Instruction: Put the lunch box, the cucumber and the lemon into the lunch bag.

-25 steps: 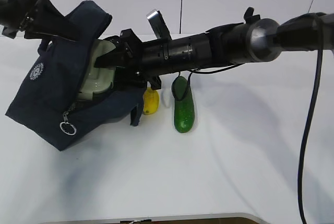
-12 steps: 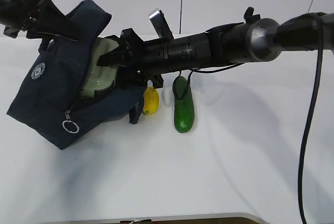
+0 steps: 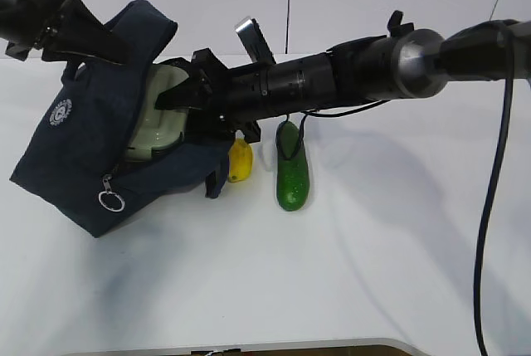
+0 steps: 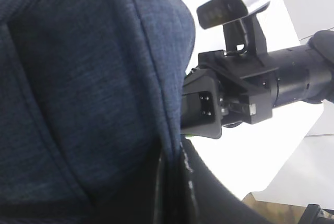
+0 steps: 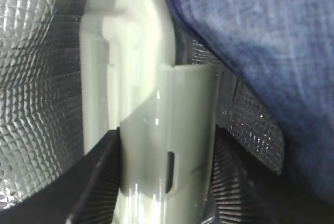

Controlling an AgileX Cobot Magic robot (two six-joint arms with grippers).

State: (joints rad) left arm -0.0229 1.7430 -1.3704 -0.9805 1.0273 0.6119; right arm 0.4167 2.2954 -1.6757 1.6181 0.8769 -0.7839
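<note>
A: Since a second ago the lunch bag (image 3: 91,148) and the lunch box (image 3: 158,119) have hardly moved; the lemon (image 3: 240,159) and cucumber (image 3: 290,175) have not shifted.

B: What is the right claw (image 3: 178,99) doing?

A: It reaches across from the right and grips the lunch box, one finger on each side. In the right wrist view the pale green box (image 5: 141,104) stands between the dark fingers (image 5: 94,182), with silver foil lining (image 5: 36,78) around it.

B: And the left claw (image 3: 104,41)?

A: Pinched tight on the navy fabric at the bag's upper rim, lifting the opening. Its wrist view is mostly blue cloth (image 4: 78,78), with the right arm (image 4: 250,88) just beyond the edge.

B: The rest?

A: The lemon lies on the white bench (image 3: 348,273) just beside the bag's lower corner, and the cucumber lies near it on the right, apart from it. Both sit under the right arm.
</note>
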